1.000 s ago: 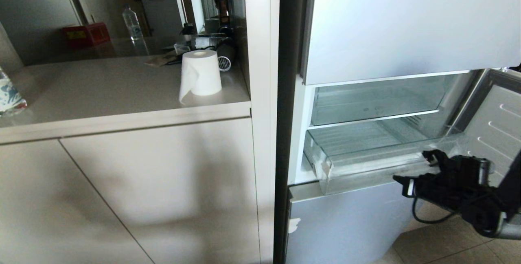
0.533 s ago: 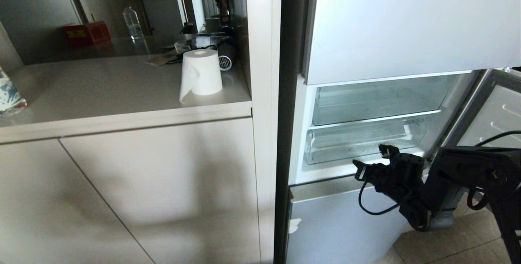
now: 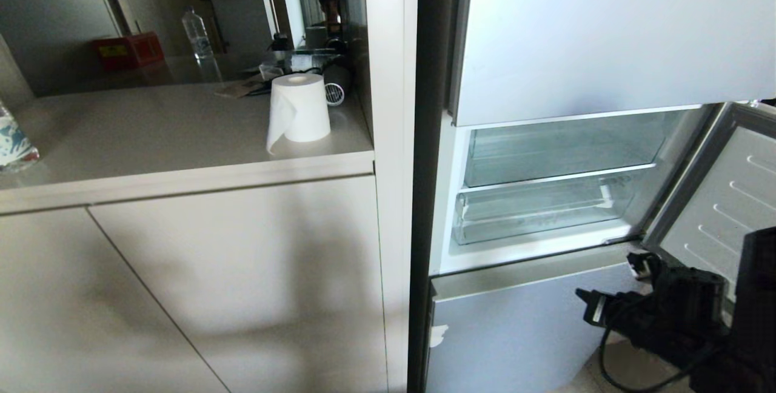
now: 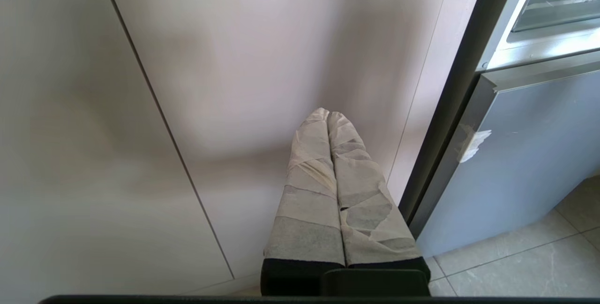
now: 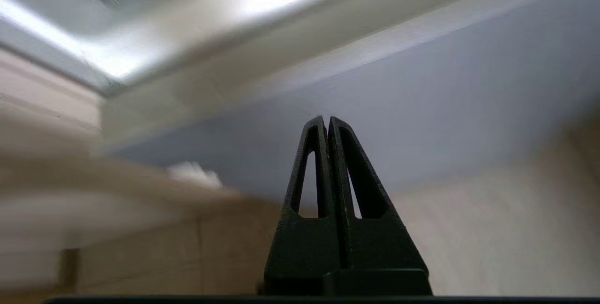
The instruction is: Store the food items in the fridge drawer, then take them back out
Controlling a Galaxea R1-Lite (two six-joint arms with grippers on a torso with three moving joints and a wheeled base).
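The black right gripper is pressed shut, holding nothing. It points at the blue-grey fridge front. Tan floor lies at five o'clock.

No readable text anywhere.

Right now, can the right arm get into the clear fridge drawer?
Probably not inside: the fridge drawer sits pushed in under the shelf, and the right gripper is shut, lower, before the grey bottom front. The compartment door stands open, though.

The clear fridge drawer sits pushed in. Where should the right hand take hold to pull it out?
Take the front lip of the fridge drawer near mid-width, straight from the front: it runs level and alone faces outward. The right hand, shut, must open first.
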